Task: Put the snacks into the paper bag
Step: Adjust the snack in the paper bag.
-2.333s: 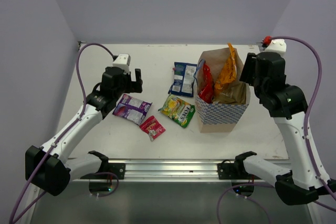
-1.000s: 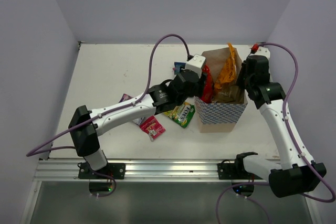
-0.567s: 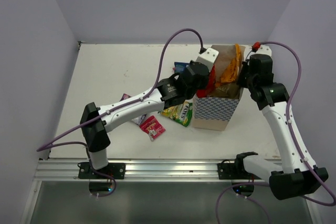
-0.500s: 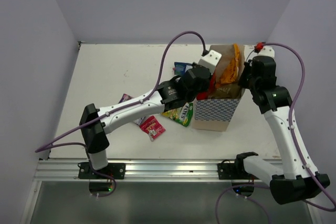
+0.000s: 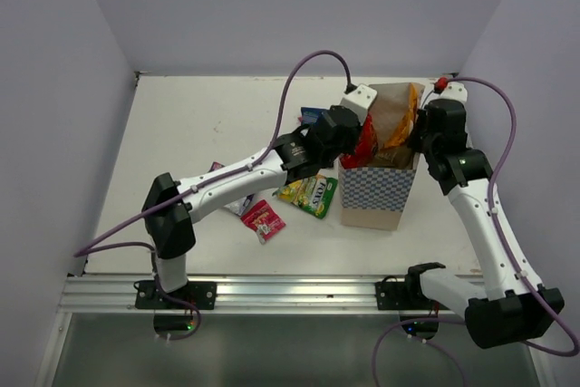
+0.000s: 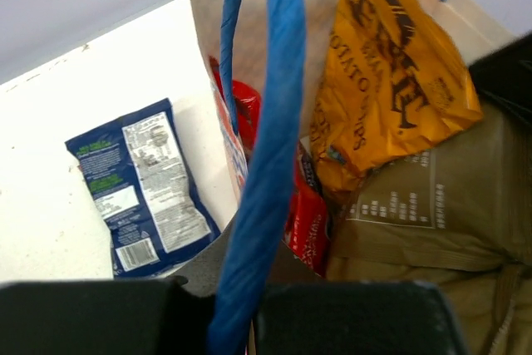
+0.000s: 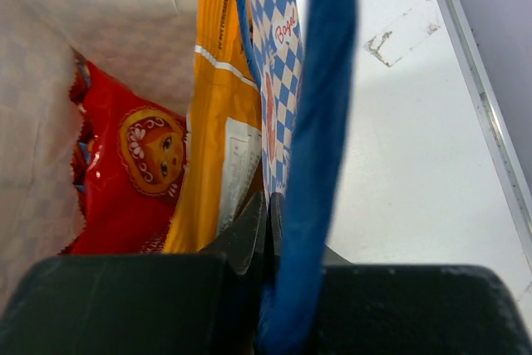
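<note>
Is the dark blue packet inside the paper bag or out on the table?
Out. The dark blue packet lies flat on the table beside the paper bag, outside its wall.

Left arm and right arm: white links, black joint housings; purple cable running back from the black fingers; white camera block behind them
</note>
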### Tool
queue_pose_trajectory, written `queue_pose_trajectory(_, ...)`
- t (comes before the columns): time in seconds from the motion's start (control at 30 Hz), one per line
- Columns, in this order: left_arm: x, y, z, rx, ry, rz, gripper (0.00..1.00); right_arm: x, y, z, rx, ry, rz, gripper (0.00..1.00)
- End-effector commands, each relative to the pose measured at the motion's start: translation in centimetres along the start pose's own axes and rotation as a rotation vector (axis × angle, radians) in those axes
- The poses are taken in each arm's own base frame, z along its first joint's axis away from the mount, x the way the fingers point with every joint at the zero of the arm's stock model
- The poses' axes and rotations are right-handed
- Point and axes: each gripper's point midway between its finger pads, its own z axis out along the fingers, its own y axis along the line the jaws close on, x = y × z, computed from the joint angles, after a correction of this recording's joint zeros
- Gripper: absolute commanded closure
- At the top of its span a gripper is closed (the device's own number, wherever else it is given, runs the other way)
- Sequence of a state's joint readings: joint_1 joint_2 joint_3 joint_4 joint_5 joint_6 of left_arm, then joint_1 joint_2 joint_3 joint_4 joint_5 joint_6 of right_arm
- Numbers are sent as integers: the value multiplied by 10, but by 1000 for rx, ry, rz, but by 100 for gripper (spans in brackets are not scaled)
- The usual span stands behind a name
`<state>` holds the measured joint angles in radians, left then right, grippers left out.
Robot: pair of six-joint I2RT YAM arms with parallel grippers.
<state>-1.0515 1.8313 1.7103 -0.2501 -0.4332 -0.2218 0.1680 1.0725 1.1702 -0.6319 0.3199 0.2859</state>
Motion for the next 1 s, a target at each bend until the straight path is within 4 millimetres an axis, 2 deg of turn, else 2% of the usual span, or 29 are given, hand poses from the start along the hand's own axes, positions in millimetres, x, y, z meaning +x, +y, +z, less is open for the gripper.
queue_pose_trajectory(0.0, -18, 36, 29, -52, -63, -109, 100, 4, 3, 25, 16, -20, 10, 100)
queue_pose_trajectory(0.03, -12, 37, 33, -56, -49, -103, 100, 4, 4, 26, 13, -25, 14, 100)
queue_pose_trajectory(0.07, -13, 32, 32, -30, -49, -114, 100, 5, 3, 25, 14, -18, 14, 100)
queue_pose_trajectory(0.1, -20, 30, 29, -18, -72, -125, 100, -2, 5, 19, 4, -33, 20, 100)
queue_pose_trajectory(0.13, -36, 27, 16, -1, -109, -139, 100, -7, 4, 14, -1, -43, 23, 100)
queue_pose_trajectory(0.17, -43, 27, 7, -6, -129, -138, 100, -21, 6, 1, -24, -90, 41, 100)
queue_pose_trajectory(0.2, -58, 25, -3, -3, -183, -143, 100, -29, 6, -7, -34, -114, 49, 100)
queue_pose_trajectory(0.23, -67, 15, -27, 14, -229, -133, 100, -35, 7, -13, -46, -138, 57, 100)
queue_pose_trajectory(0.27, -73, 18, -39, -25, -283, -104, 100, -42, 5, -25, -63, -178, 73, 100)
queue_pose_trajectory(0.3, -93, 13, -58, 2, -379, -141, 100, -47, 6, -28, -74, -214, 83, 100)
queue_pose_trajectory(0.33, -69, 2, -53, 30, -341, -156, 100, -46, 5, -27, -73, -231, 86, 100)
queue_pose_trajectory(0.37, -63, 0, -46, 48, -323, -172, 100, -27, 1, -14, -50, -200, 74, 100)
queue_pose_trajectory(0.4, -39, 2, -33, 45, -227, -159, 100, -19, -1, -3, -21, -176, 70, 100)
queue_pose_trajectory(0.43, -31, 8, -7, 30, -168, -178, 100, -1, -5, 5, 9, -99, 56, 100)
queue_pose_trajectory(0.47, -13, 10, 3, 27, -88, -191, 100, 8, -2, 16, 26, -28, 49, 100)
queue_pose_trajectory(0.53, 2, 10, 6, 20, -59, -168, 100, 23, 4, 17, -1, 47, 53, 100)
queue_pose_trajectory(0.57, -1, 8, 2, 37, -81, -165, 100, 26, 5, 18, -7, 50, 56, 100)
queue_pose_trajectory(0.6, -19, 7, -4, 54, -149, -195, 100, 23, 5, 15, -14, 28, 68, 100)
queue_pose_trajectory(0.7, -21, 17, -6, 18, -152, -189, 100, 12, 1, 9, -2, -24, 84, 100)
queue_pose_trajectory(0.8, -35, 19, -13, 28, -175, -196, 99, 5, -5, 4, 27, -39, 76, 100)
queue_pose_trajectory(0.87, -40, 18, -17, 40, -185, -199, 94, 3, -7, 0, 31, -37, 73, 100)
queue_pose_trajectory(0.9, -45, 19, -21, 44, -195, -205, 86, 2, -6, -1, 27, -40, 73, 99)
queue_pose_trajectory(0.97, -48, 20, -25, 45, -202, -210, 78, 0, -7, -5, 23, -51, 77, 94)
